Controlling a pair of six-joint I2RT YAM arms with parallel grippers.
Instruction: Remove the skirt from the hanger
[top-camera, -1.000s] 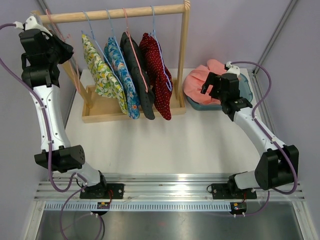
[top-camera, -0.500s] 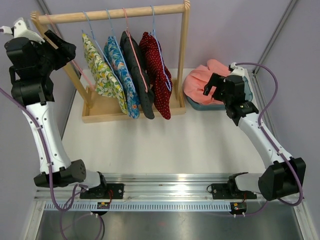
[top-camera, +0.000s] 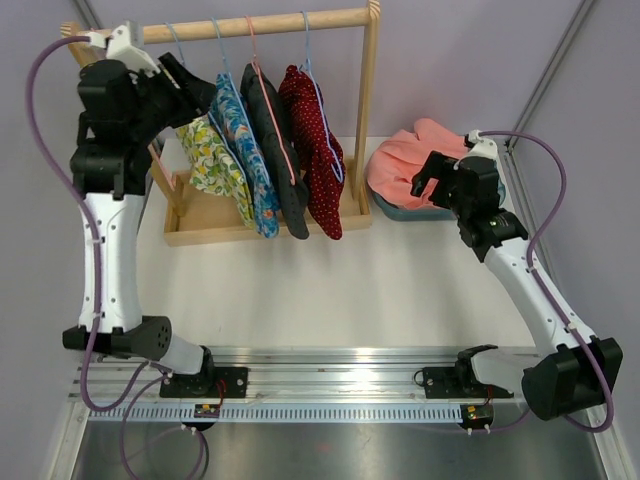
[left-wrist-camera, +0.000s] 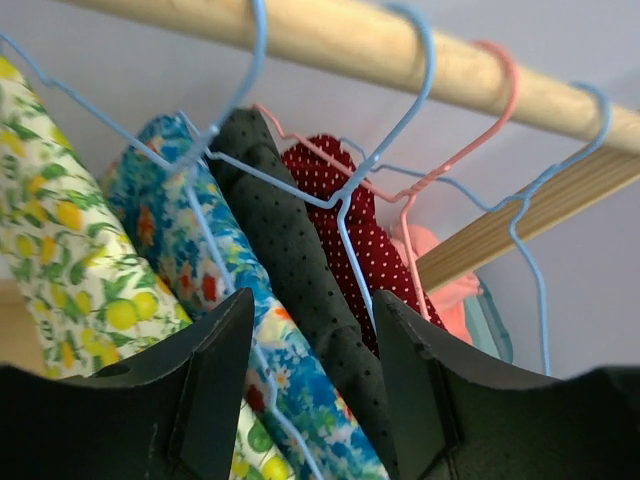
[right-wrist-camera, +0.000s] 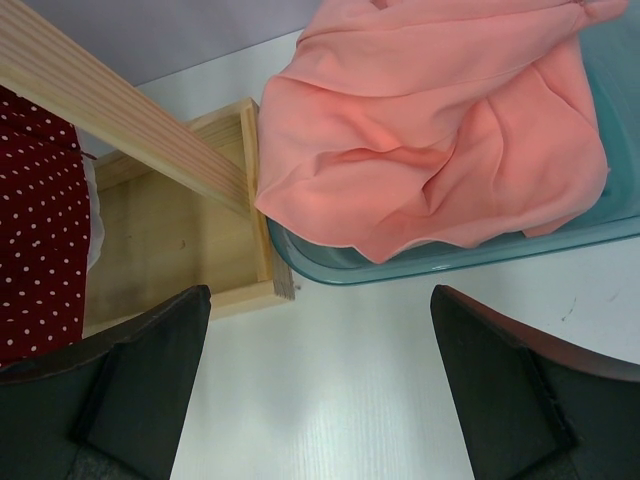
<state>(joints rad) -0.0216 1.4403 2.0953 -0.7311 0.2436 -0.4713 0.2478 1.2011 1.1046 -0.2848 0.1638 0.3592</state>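
Several skirts hang on wire hangers from the wooden rail (top-camera: 260, 25): a lemon-print skirt (top-camera: 215, 160), a blue floral skirt (top-camera: 250, 170), a black dotted skirt (top-camera: 280, 150) and a red polka-dot skirt (top-camera: 318, 150). My left gripper (top-camera: 195, 85) is high at the rail's left end, right by the lemon-print skirt's hanger. In the left wrist view its fingers are apart (left-wrist-camera: 312, 310), with the blue floral skirt (left-wrist-camera: 170, 200) and black skirt (left-wrist-camera: 290, 250) just beyond them and nothing gripped. My right gripper (top-camera: 425, 180) stands open over bare table (right-wrist-camera: 320, 330).
A pink skirt (top-camera: 400, 165) lies heaped in a teal bin (top-camera: 495, 180) at the back right, just behind my right gripper. The rack stands on a wooden base tray (top-camera: 200, 215) with upright posts at both ends. White tabletop stretches in front of the rack.
My left arm has swung right from outside the rack's left post to the hangers at the rail, and its jaws have come apart. The right gripper drifted slightly to the front and right.
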